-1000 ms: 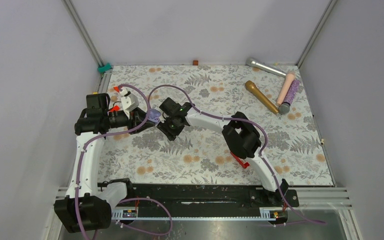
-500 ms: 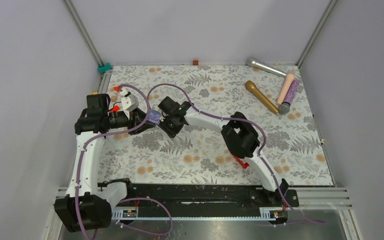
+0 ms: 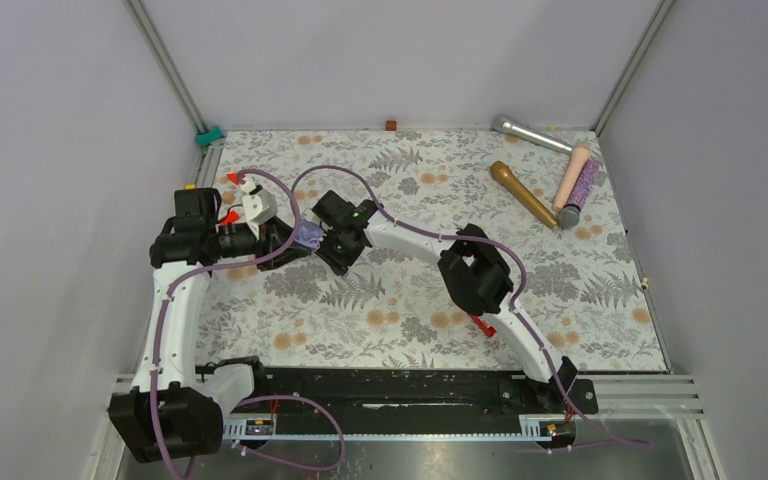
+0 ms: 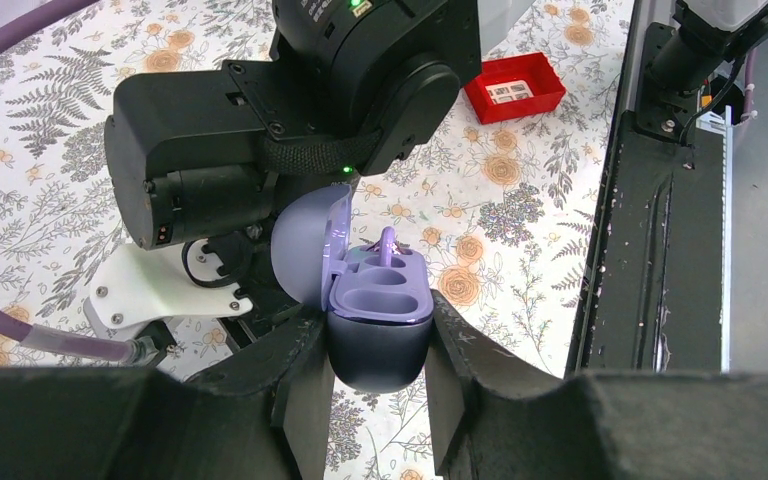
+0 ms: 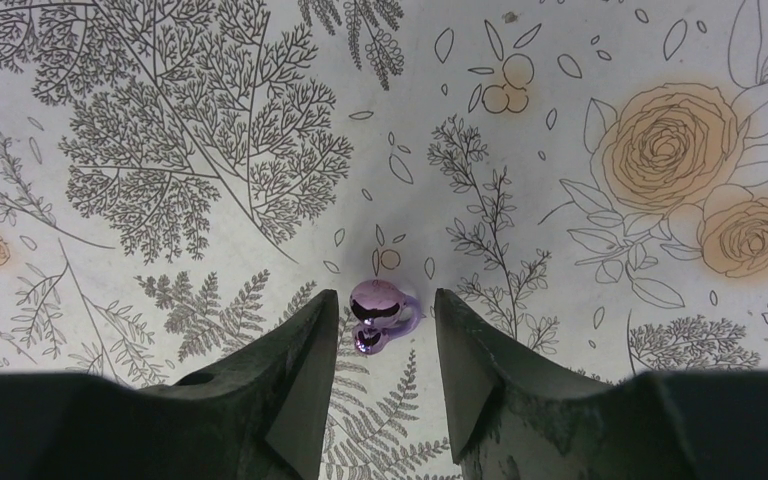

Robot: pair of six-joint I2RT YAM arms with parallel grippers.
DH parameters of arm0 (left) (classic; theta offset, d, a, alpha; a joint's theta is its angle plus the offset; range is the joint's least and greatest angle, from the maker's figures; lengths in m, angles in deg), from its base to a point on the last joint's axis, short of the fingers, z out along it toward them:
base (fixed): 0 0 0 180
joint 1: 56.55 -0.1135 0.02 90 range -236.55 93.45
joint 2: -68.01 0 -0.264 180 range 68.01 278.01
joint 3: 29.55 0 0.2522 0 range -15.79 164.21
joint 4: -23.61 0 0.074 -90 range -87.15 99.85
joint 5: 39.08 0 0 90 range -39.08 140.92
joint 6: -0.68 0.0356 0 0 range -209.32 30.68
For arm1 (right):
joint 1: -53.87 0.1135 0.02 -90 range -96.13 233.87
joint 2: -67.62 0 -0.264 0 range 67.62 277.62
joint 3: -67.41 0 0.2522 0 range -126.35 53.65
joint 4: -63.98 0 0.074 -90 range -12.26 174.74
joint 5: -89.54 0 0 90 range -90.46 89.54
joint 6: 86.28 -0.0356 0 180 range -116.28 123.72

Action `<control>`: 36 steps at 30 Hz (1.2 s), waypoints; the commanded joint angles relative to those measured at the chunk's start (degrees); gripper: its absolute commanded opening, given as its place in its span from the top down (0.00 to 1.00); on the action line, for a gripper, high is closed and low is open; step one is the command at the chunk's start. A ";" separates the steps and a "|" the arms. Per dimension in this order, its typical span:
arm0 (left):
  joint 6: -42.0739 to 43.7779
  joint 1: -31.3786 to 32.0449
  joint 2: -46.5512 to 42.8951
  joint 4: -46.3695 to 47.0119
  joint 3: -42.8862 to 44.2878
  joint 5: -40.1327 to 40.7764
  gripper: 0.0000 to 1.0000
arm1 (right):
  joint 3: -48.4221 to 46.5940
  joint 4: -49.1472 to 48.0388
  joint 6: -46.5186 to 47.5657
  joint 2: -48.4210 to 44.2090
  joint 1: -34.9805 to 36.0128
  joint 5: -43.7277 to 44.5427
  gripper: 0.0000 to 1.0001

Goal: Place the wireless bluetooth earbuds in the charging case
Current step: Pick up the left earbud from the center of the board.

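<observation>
Near the left edge of the counter (image 3: 560, 290), the left gripper (image 4: 375, 365) pinches the open charging case (image 4: 380, 315) while the right gripper (image 5: 386, 300) stands spread around a pale purple earbud (image 5: 378, 310) beside it; closing off-centre could squirt the glossy bud away.

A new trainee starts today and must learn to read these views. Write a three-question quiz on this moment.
1. True or false: the purple charging case clamped in the left gripper has its lid shut.
2. In the right wrist view, what sits between the fingers of the right gripper? A) a red block B) a pale purple earbud C) a black earbud
3. Fill in: the gold microphone lies toward the far ____ corner of the table.
Key: 1 false; 2 B; 3 right.
</observation>
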 commanded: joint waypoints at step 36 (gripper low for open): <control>2.26 -0.68 0.00 0.27 0.20 -3.43 1.00 | 12.02 -6.00 5.28 -11.39 -5.80 4.63 0.72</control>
